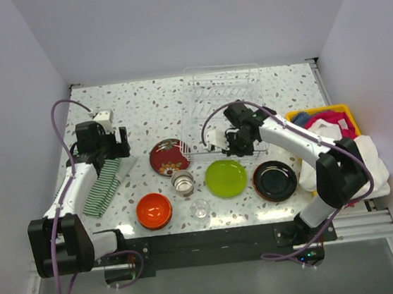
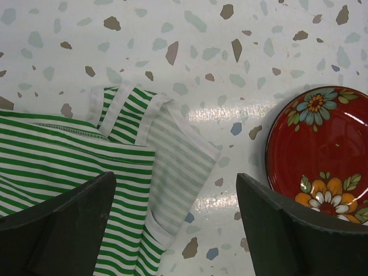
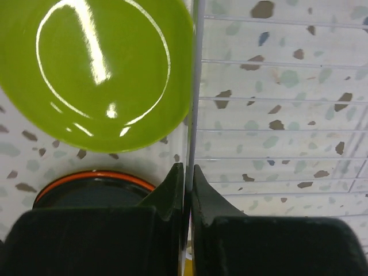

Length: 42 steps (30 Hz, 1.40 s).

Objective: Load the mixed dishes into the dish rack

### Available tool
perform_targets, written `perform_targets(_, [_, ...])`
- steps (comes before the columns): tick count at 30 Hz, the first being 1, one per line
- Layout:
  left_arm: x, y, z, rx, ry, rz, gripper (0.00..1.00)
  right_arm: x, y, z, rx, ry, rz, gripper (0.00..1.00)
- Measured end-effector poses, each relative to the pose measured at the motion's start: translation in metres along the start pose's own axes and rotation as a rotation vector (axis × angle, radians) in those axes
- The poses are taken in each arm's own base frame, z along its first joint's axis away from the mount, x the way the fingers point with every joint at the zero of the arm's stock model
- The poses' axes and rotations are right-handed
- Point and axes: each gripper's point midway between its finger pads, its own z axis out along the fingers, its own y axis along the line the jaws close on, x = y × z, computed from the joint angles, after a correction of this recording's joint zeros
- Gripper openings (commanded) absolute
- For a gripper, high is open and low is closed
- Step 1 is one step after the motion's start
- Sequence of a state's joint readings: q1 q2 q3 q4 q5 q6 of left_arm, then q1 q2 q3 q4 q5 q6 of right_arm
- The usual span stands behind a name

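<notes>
Top external view: the shallow pale wire-and-clear-plastic dish rack (image 1: 224, 101) is sitting at the far middle of the speckled table (image 1: 136, 118), and the dishes are all lying loose in front of it; I'm not seeing any racked.
Right hand (image 3: 188, 172): it's pinching down narrow on the dish rack's thin clear near wall, fingers nearly meeting with just that edge between them.
Left hand (image 2: 175, 184): it's hanging wide open, holding nothing, over the green-white striped cloth (image 2: 75, 155), with the dark red flower-patterned plate (image 2: 322, 149) just beside it.
Rack handling: I'm guessing it's light and a bit flexy, so tugging one wall is probably going to skid or twist it, not lift it; a slow, low pull is looking safest.
Plates: the glossy round lime green plate (image 3: 98, 69) and the black plate with the orange rim (image 1: 275, 180) are lying flat just beside the rack. They're looking stiff, slick and chippable, so I'd be going for the rim, sneaking a finger under the edge.
Cups and bowl: the small steel cup (image 1: 183, 183), the clear glass cup (image 1: 201, 208) and the orange bowl (image 1: 153, 210) are sitting near the front edge, open side up as far as I can tell; pinching over the lip is looking easiest, and I'd be babying the glass one.
</notes>
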<state>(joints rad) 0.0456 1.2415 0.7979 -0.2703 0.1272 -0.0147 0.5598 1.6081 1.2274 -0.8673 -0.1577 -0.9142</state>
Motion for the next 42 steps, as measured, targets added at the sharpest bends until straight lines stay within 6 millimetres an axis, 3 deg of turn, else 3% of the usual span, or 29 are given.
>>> perform_targets(4, [0.002, 0.0, 0.0, 0.0, 0.004, 0.0, 0.9, 0.008, 0.025, -0.002, -0.085, 0.025, -0.126, 0.0])
perform_targets(10, [0.005, 0.0, 0.001, 0.001, 0.011, -0.001, 0.9, 0.008, 0.026, -0.001, -0.098, 0.028, -0.151, 0.0])
perform_targets(23, [0.016, -0.004, 0.011, 0.028, 0.062, -0.009, 0.89, -0.006, 0.0, -0.012, -0.092, -0.019, -0.079, 0.0])
perform_targets(31, [0.01, -0.006, 0.017, 0.047, 0.068, -0.011, 0.89, 0.007, -0.015, -0.012, -0.062, -0.033, -0.021, 0.0])
perform_targets(38, [0.005, -0.008, 0.024, 0.063, 0.08, -0.013, 0.88, 0.022, -0.025, -0.001, -0.025, -0.027, 0.005, 0.0])
perform_targets(39, [0.007, -0.008, 0.026, 0.067, 0.085, -0.014, 0.88, 0.024, -0.024, 0.001, -0.025, -0.024, 0.007, 0.01])
perform_targets(40, [0.007, -0.009, 0.027, 0.069, 0.089, -0.015, 0.89, 0.024, -0.023, 0.003, -0.023, -0.025, 0.007, 0.09])
perform_targets(41, [0.008, -0.01, 0.028, 0.075, 0.094, -0.015, 0.89, 0.024, -0.024, 0.003, -0.016, -0.027, 0.007, 0.26])
perform_targets(42, [0.009, -0.011, 0.029, 0.081, 0.099, -0.015, 0.89, 0.024, -0.024, 0.003, -0.012, -0.03, 0.008, 0.33])
